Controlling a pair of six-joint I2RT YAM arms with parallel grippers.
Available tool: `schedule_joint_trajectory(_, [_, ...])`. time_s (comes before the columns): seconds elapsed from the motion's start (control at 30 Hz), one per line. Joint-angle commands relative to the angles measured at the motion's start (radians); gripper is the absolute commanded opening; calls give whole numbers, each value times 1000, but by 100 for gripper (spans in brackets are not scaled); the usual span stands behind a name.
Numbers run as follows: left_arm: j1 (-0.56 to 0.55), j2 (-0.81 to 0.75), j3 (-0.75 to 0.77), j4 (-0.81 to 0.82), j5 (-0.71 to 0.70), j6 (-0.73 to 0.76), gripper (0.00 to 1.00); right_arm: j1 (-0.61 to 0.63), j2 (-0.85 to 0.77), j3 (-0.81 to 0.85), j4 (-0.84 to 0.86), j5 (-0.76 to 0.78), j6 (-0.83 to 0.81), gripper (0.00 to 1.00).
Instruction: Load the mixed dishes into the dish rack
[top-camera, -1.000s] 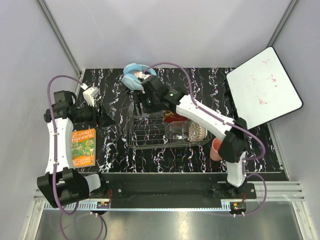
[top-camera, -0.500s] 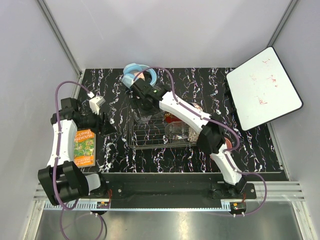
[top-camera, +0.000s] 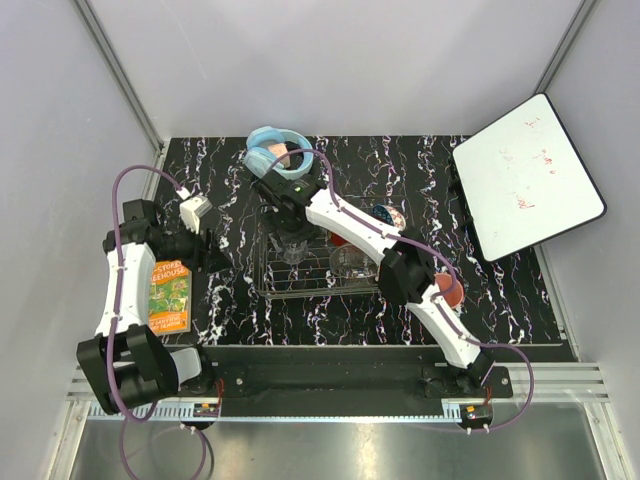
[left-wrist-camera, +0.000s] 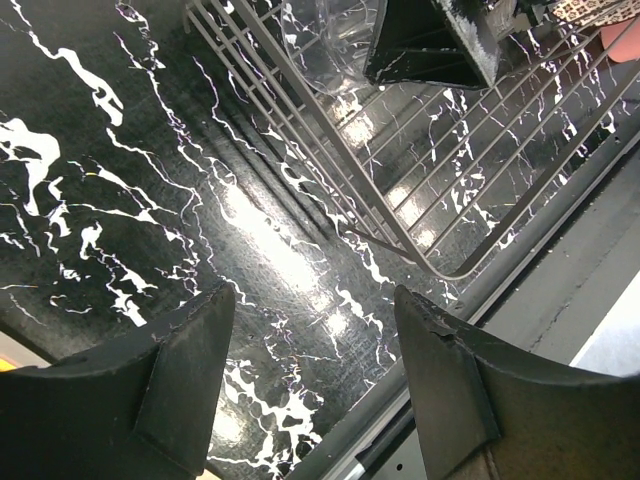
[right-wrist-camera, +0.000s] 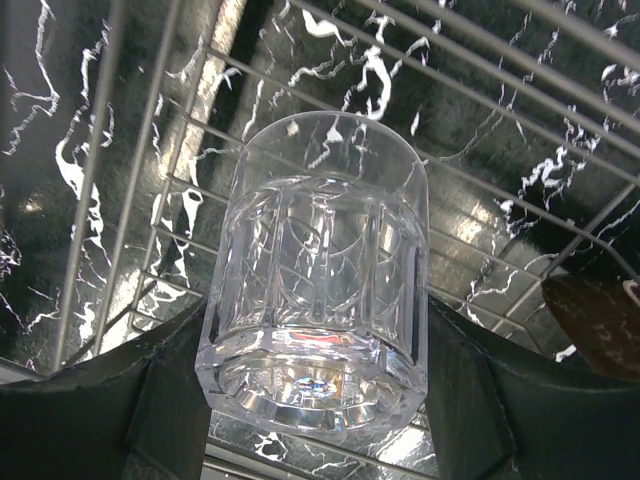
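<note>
Right hand (right-wrist-camera: 318, 340) clamped around clear tumbler (right-wrist-camera: 320, 270), now brought down over left end of dish rack (top-camera: 268, 288), mid-worktop. Release looks next. Left hand (left-wrist-camera: 312, 335) spread wide, empty, near rack's left edge.

Orange book (top-camera: 168, 297) cover: "STORE" (the rest too small)

A: Rack status?
B: Silver wire dish rack (top-camera: 310, 280) sits level. Clear glass bowl (top-camera: 355, 262) is inside it, with the red floral plate (top-camera: 342, 238) just behind.
A: Tumbler?
B: Clear tumbler (right-wrist-camera: 315, 250), faceted, is clamped in the right gripper (right-wrist-camera: 318, 335) over the rack's left end, thick base toward the wrist, rim toward the wires.
A: Cup?
B: Pink plastic cup (top-camera: 450, 290) is outside, right of the rack, half hidden.
</note>
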Motion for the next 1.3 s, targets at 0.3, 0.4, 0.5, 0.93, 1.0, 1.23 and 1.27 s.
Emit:
schedule_joint_trajectory(0.3, [7, -51, -10, 30, 3, 26, 68, 7, 80, 115, -13, -20, -72, 57])
schedule_joint_trajectory(0.4, [5, -54, -13, 30, 6, 26, 68, 8, 85, 123, -13, -9, -80, 83])
schedule_joint_trajectory(0.5, [5, -56, -15, 30, 9, 28, 68, 8, 85, 136, -11, 9, -89, 100])
schedule_joint_trajectory(0.93, [5, -69, -7, 13, 25, 19, 68, 15, -91, 40, -22, 54, -109, 100])
schedule_joint_trajectory(1.0, [5, -72, -4, 6, 20, 22, 68, 18, -153, -12, -28, 43, -112, 100])
schedule_joint_trajectory(1.23, [7, -76, -5, 0, 28, 14, 68, 54, -381, -204, -28, 96, -134, 100])
schedule_joint_trajectory(1.27, [7, -74, -1, -2, 29, 10, 68, 61, -412, -262, -28, 154, -125, 100])
